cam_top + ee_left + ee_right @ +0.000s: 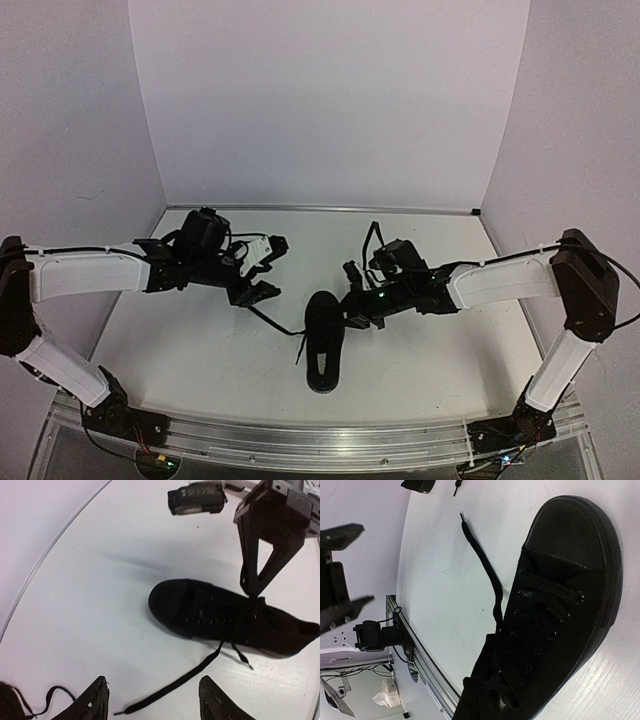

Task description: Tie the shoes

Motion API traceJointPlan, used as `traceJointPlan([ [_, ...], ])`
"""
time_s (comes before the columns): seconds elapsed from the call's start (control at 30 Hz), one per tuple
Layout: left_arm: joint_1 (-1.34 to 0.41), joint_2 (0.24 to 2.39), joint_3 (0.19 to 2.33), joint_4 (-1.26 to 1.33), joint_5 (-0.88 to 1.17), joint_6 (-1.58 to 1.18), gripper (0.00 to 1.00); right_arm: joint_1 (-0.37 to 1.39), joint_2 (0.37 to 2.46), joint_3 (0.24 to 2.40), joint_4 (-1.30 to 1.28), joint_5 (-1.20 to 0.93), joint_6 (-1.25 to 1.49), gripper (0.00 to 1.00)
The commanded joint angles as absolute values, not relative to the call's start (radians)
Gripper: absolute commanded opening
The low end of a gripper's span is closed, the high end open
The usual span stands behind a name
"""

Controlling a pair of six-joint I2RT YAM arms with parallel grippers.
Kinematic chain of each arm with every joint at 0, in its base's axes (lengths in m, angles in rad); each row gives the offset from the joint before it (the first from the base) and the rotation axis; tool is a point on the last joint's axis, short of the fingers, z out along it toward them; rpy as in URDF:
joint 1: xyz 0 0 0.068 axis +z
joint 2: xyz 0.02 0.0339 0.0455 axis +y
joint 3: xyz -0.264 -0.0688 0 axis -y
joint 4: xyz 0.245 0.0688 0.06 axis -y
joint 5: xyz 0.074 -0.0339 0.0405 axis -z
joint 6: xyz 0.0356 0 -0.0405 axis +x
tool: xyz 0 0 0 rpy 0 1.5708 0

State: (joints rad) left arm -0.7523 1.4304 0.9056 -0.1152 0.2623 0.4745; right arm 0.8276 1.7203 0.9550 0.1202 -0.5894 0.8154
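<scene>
The limp lace (167, 685) beside the shoe (220, 615) is best pinched near its tip by the spread, empty left gripper (153, 680); what the closed right gripper (248, 587) holds cannot be told.

A flat white table top (200, 340) with a matte surface fills the middle of the overhead view. Plain pale lilac-white walls (330, 100) close it in at the back and on both sides. A thin grey metal strip (320, 208) runs along the foot of the back wall. A ribbed aluminium rail (320, 442) borders the near edge. Beyond that edge, the right wrist view shows a crumpled pale lump (384, 698), too small to identify.
</scene>
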Motion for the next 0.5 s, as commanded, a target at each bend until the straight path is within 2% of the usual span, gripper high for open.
traceJointPlan([
  [0.0, -0.724, 1.444, 0.953, -0.358, 0.24, 0.561, 0.6, 0.834, 1.715, 0.966, 0.132, -0.575, 0.814, 0.0],
  [0.47, -0.66, 1.809, 1.21, -0.512, 0.243, 0.735, 0.57, 0.833, 1.717, 0.966, 0.132, -0.572, 0.822, 0.0],
])
